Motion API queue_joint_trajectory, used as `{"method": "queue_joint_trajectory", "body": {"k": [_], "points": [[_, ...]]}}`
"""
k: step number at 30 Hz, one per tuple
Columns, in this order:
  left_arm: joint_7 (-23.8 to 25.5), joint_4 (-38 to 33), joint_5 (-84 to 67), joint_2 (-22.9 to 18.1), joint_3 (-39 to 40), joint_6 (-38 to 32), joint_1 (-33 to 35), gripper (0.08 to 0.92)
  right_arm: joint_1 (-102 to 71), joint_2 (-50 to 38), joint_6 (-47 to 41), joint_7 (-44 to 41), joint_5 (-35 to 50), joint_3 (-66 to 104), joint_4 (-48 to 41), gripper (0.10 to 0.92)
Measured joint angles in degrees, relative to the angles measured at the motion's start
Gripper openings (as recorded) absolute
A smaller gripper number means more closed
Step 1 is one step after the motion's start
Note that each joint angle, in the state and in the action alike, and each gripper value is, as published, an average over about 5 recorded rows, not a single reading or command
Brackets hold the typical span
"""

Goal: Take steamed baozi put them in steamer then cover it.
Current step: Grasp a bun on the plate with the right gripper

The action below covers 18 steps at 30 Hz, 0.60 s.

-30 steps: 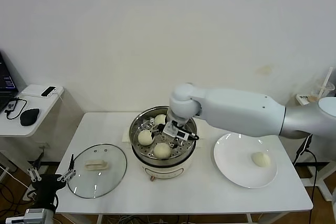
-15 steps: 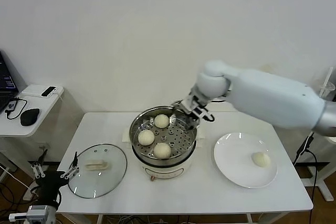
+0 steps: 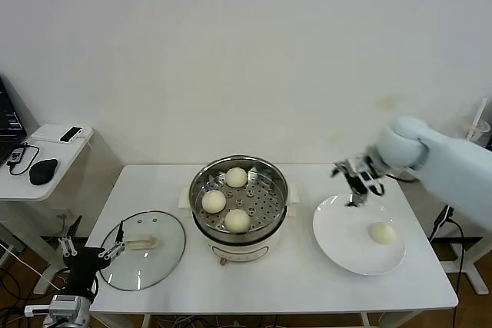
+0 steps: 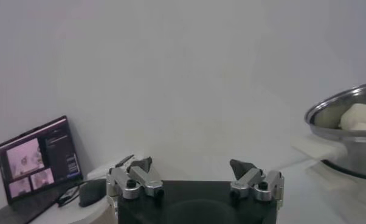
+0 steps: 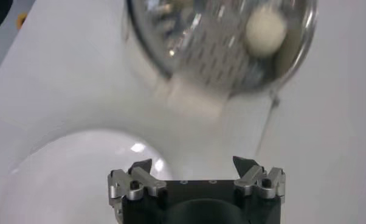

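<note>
Below the right gripper (image 3: 358, 183), whose spread jaws hang empty, lies the plate (image 3: 338, 247), one baozi (image 3: 381, 233) on it. Left of those jaws, well apart, stands the steamer (image 3: 239, 197), three buns (image 3: 237, 220) inside. The lid (image 3: 143, 249) lies farther left, near the left gripper (image 3: 88, 250).

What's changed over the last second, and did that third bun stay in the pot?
The right gripper left the steamer, swung away to the robot's right, and now hangs open and empty over the plate. The third baozi stays on the tray with the other two. The left gripper crept slightly nearer the lid, still open. The last baozi and the lid haven't moved.
</note>
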Motion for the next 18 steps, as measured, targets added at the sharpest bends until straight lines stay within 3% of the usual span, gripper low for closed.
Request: {"method": "queue_joint_trajectory", "body": {"k": [9, 18], "points": [[0.15, 0.97, 0.1, 0.52, 1.07, 0.36, -0.44, 0.823, -19.89, -4.52, 0.2, 0.8, -6.27, 16.04, -1.92, 0.823], [0.22, 1.92, 0.29, 0.69, 1.32, 0.43, -0.29, 0.823, -30.68, -3.54, -0.08, 1.84, -10.89, 26.15, -6.28, 0.823]]}}
